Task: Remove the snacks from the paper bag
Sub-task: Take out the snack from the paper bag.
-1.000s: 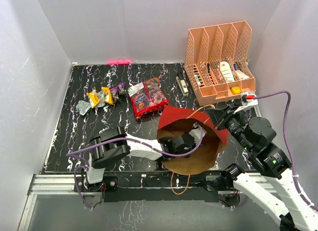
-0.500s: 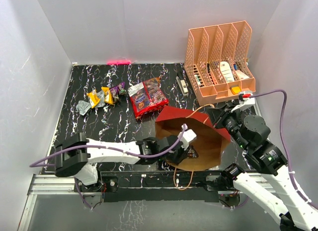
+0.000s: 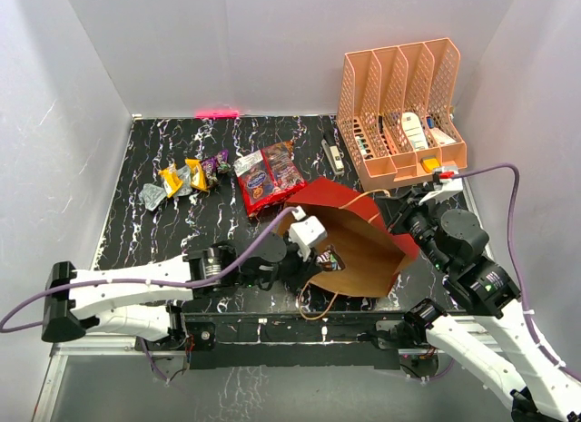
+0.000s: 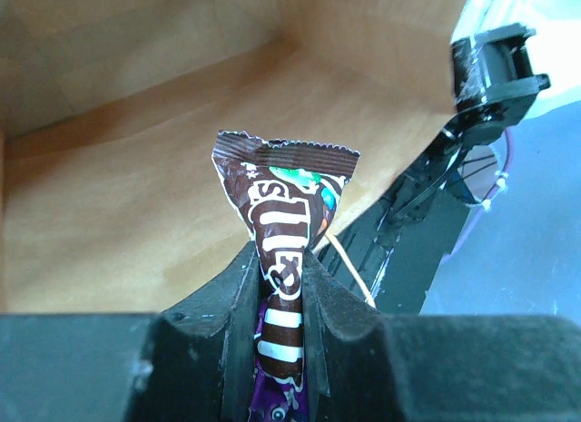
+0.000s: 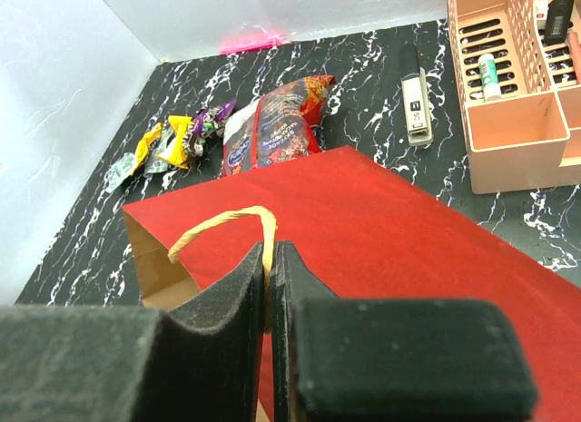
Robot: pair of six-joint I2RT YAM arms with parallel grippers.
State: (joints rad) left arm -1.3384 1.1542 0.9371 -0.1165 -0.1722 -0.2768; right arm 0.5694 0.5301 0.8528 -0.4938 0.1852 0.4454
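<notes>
Brown snack packet point(image 4: 289, 218) clamped between the left fingers point(image 4: 234, 295) at the mouth of the paper bag point(image 3: 363, 250).
Left fingers are clenched on the packet's lower half; its crimped upper end stands clear above the tips, with the bag's kraft interior behind it. Right fingers point(image 5: 238, 281) are closed on the bag's cord handle point(image 5: 222, 224), above the red outer wall. The bag lies tipped over on the near right part of the surface point(image 3: 136, 231), mouth facing left. Farther left, there is one large red bag, with small yellow, silver and purple packets point(image 3: 186, 177) left of it. An orange rack point(image 3: 399, 104) stands at the far right.
</notes>
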